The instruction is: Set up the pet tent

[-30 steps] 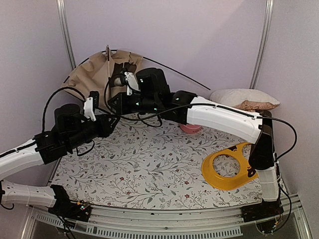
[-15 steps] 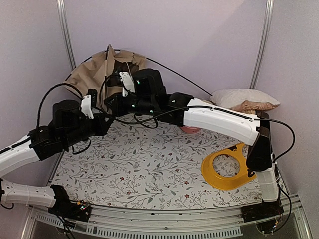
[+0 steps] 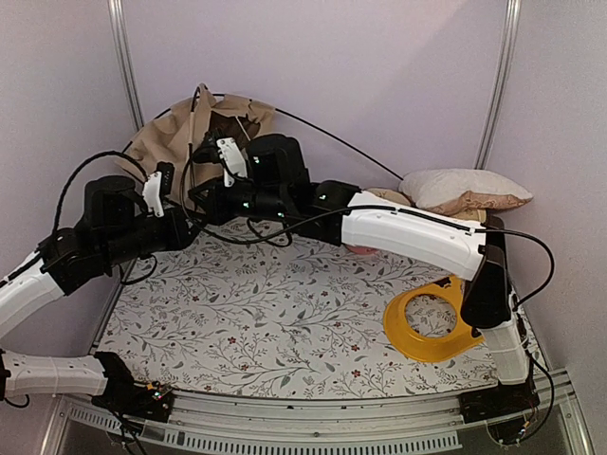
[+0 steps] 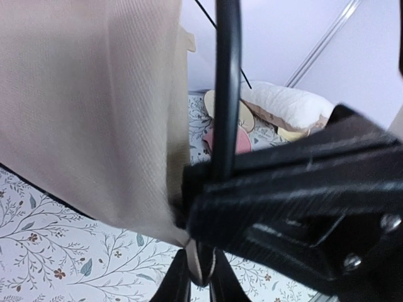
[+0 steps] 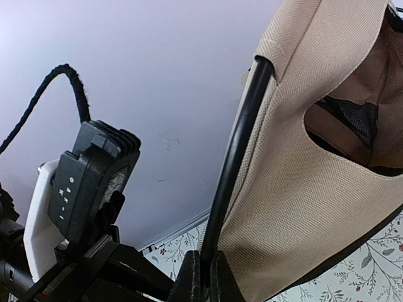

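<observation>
The pet tent is a slack heap of tan fabric at the back left, lifted off the floral mat. One thin black pole arcs out of it to the right. In the right wrist view my right gripper is shut on a black pole that runs up along the tan fabric's hem. In the left wrist view my left gripper is still partly open around a thin bottom edge of the tent fabric, just under the right arm's black wrist. Both grippers meet beside the tent at its lower front.
A beige pillow lies at the back right. A yellow ring-shaped object sits on the floral mat at the right, and a small pink object lies under the right forearm. Metal frame posts stand at both back corners.
Both arms have shifted left and upward, pulling the tent fabric and pole higher. The left gripper's jaws have narrowed around the fabric edge.
</observation>
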`<state>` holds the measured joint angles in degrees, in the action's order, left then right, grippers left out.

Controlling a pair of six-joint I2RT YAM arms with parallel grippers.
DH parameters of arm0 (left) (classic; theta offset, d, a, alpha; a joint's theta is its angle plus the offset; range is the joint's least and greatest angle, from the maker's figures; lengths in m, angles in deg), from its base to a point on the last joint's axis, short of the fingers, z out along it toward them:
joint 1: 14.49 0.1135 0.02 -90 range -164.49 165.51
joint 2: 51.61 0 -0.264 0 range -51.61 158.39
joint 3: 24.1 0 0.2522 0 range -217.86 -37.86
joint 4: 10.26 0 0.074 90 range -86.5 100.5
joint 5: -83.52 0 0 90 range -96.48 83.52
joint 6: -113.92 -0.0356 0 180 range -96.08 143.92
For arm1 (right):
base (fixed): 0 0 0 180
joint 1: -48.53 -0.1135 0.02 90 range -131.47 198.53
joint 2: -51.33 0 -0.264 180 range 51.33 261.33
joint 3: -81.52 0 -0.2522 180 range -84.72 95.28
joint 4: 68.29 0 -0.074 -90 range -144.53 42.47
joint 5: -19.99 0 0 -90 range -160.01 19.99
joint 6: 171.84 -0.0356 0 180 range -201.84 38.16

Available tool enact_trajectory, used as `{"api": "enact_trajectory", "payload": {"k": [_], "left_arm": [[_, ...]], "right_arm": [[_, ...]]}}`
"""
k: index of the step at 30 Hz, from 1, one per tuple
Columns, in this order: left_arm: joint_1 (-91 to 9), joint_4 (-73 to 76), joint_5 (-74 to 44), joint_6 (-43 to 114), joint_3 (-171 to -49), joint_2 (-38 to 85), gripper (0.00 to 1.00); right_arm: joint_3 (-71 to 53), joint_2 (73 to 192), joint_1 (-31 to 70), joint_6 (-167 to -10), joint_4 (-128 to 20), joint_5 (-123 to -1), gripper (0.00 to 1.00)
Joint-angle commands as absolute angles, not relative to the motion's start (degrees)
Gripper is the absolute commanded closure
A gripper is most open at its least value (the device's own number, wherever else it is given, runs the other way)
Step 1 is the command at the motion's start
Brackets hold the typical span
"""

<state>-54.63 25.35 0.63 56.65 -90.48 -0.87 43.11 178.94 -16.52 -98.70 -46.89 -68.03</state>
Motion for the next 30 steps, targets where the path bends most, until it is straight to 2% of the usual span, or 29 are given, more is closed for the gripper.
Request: {"api": "enact_trajectory", "payload": {"k": [1, 11, 17, 22, 25, 26, 30], "left_arm": [[-51.83, 16.51, 3.89, 55.74, -96.54, -3.59, 0.87], [-50.18, 19.00, 6.79, 55.10, -97.13, -2.21, 0.84], [-48.31, 22.64, 12.08, 61.78, -96.56, -1.21, 0.64], [-47.57, 25.46, 21.20, 69.06, -95.08, -1.53, 0.58], [-45.94, 21.25, 19.23, 71.13, -91.78, -2.21, 0.53], [-45.01, 18.20, 17.04, 70.59, -90.66, -2.17, 0.47], [-41.72, 14.44, 10.93, 69.40, -91.83, 1.74, 0.42]], "right_arm": [[41.67, 183.05, -16.87, -93.53, -35.30, -68.49, 1.00], [41.72, 181.26, -16.92, -94.21, -36.12, -65.44, 1.00], [41.21, 181.57, -17.08, -94.29, -35.59, -66.37, 1.00], [39.16, 180.96, -17.77, -94.83, -36.99, -69.39, 1.00], [37.66, 180.53, -18.07, -94.58, -38.54, -70.29, 1.00], [37.55, 180.69, -18.34, -94.38, -38.81, -70.42, 1.00], [37.54, 182.08, -19.47, -92.97, -39.20, -71.37, 1.00]]}}
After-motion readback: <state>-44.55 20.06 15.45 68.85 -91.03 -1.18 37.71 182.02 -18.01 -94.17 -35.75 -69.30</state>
